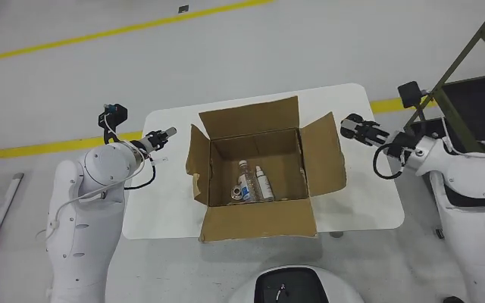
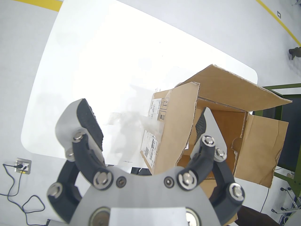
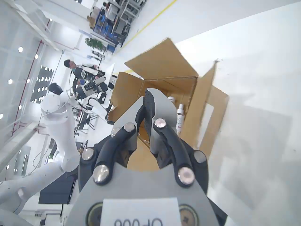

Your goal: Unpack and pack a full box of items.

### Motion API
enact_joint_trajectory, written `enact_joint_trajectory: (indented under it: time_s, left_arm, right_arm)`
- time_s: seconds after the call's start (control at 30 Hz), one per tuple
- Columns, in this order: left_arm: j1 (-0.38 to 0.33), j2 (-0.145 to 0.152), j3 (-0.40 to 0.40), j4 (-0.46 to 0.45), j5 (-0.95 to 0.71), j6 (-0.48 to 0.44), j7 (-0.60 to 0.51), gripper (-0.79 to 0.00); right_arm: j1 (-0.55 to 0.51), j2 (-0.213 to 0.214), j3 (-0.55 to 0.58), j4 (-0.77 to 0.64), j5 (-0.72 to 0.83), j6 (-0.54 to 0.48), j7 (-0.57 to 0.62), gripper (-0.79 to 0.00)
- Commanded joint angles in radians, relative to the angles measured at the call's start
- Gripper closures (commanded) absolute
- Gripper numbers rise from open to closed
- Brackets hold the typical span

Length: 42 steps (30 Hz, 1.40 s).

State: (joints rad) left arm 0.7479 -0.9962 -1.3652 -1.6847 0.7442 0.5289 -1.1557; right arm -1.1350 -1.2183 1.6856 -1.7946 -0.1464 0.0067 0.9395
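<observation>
**Box** (image 1: 258, 220): cardboard, set at the middle of the white table (image 1: 364, 204). All four flaps are folded outward, so the inside is left open to be reached from above.

**Bottles** (image 1: 254, 183): two, laid flat side by side on the box floor. A small item (image 1: 236, 194) is lodged beside them, possibly a cap or a can; it cannot be made out. Much of the floor is bare, so either the unpacking is judged nearly done or the packing barely begun.

**Left gripper** (image 1: 168, 134): held over the table just off one side flap, jaws spread wide with nothing between them. It is judged ready for a reach into the box.

**Right gripper** (image 3: 148, 98): held beyond the opposite flap, fingers pressed together on nothing. It is kept out of the way of the opening.
</observation>
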Motion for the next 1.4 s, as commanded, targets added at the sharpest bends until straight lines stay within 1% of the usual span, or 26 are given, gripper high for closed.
enact_joint_trajectory:
  time_s: [0.0, 0.2, 0.27, 0.33, 0.4, 0.5, 0.57, 0.6, 0.63, 0.7, 0.8, 0.97, 1.13, 1.23, 1.37]
  left_arm:
    - [0.0, 0.0, 0.0, 0.0, 0.0, 0.0, 0.0, -0.785]
    - [0.0, 0.0, 0.0, 0.0, 0.0, 0.0, 0.0, -0.785]
    - [0.0, 0.0, 0.0, 0.0, 0.0, 0.0, 0.0, -0.785]
    - [0.0, 0.0, 0.0, 0.0, 0.0, 0.0, 0.0, -0.785]
    - [0.0, 0.0, 0.0, 0.0, 0.0, 0.0, 0.0, -0.785]
    - [0.0, 0.0, 0.0, 0.0, 0.0, 0.0, 0.0, -0.785]
    - [0.0, 0.0, 0.0, 0.0, 0.0, 0.0, 0.0, -0.785]
    - [0.0, 0.0, 0.0, 0.0, 0.0, 0.0, 0.0, -0.785]
    - [0.0, 0.0, 0.0, 0.0, 0.0, 0.0, 0.0, -0.785]
    - [0.0, 0.0, 0.0, 0.0, 0.0, 0.0, 0.0, -0.785]
    - [0.0, 0.0, 0.0, 0.0, 0.0, 0.0, 0.0, -0.785]
    - [0.0, 0.0, 0.0, 0.0, 0.0, 0.0, 0.0, -0.785]
    - [0.0, 0.0, 0.0, 0.0, 0.0, 0.0, 0.0, -0.785]
    - [0.0, 0.0, 0.0, 0.0, 0.0, 0.0, 0.0, -0.785]
    - [0.0, 0.0, 0.0, 0.0, 0.0, 0.0, 0.0, -0.785]
  right_arm:
    - [0.002, 0.0, -0.001, 0.001, 0.003, 0.0, 0.001, 0.0]
    - [0.0, 0.0, -0.003, 0.001, 0.005, -0.002, -0.001, 0.0]
    - [-0.022, 0.001, -0.014, 0.005, 0.015, -0.017, -0.006, 0.0]
    - [-0.044, 0.003, -0.005, 0.004, -0.005, -0.049, -0.045, 0.0]
    - [-0.072, 0.005, 0.016, 0.012, -0.027, -0.085, -0.114, 0.0]
    - [-0.134, 0.006, 0.043, 0.031, -0.132, -0.214, -0.302, 0.0]
    - [-0.174, 0.0, 0.041, 0.07, -0.118, -0.276, -0.418, 0.0]
    - [-0.192, 0.001, 0.039, 0.097, -0.162, -0.3, -0.452, 0.0]
    - [-0.2, 0.002, 0.034, 0.114, -0.241, -0.31, -0.484, 0.0]
    - [-0.206, -0.004, -0.003, 0.168, -0.252, -0.321, -0.562, 0.0]
    - [-0.178, -0.011, -0.077, 0.235, -0.303, -0.342, -0.61, 0.0]
    - [-0.086, -0.026, -0.208, 0.305, -0.305, -0.374, -0.61, 0.0]
    - [-0.032, -0.034, -0.292, 0.286, -0.319, -0.419, -0.577, 0.0]
    - [-0.017, -0.034, -0.327, 0.268, -0.313, -0.444, -0.517, 0.0]
    - [0.006, -0.031, -0.37, 0.247, -0.345, -0.461, -0.418, 0.0]
